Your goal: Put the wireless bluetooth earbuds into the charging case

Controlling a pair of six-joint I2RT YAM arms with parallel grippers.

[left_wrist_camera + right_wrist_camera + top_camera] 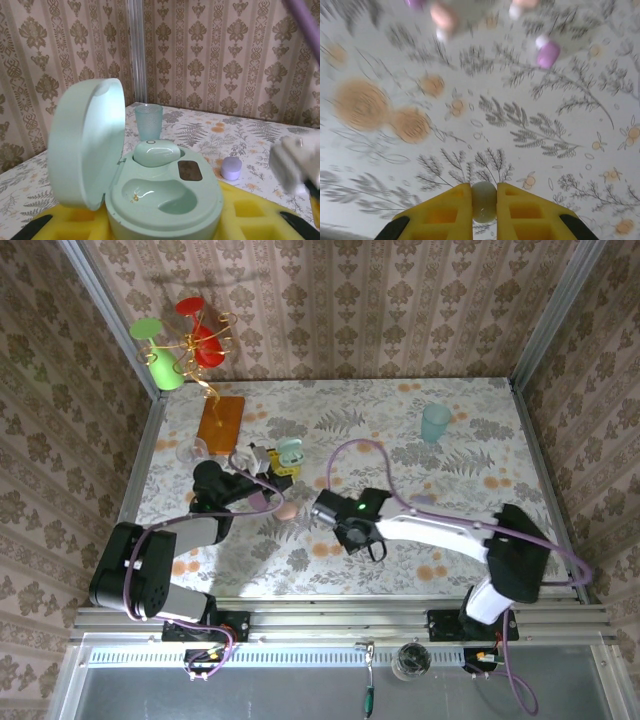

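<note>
Towards the left of the counter (470, 470), the open case (165, 200) sits clamped between the pads of the left tool (268, 462). Its lid (85, 150) stands up on its back side. One earbud (156, 152) lies in the case's right well, beside the left well (150, 192). To the case's right, near the middle of the counter, the right tool (484, 194) pinches a second earbud (484, 206) between its fingers, above the counter top. Ahead of it lie a few small blurred pieces (547, 54). A cup (435, 423) stands at the back right. A board (220, 420) lies at the back left, with a wire stand (195, 345) at its far end.
</note>
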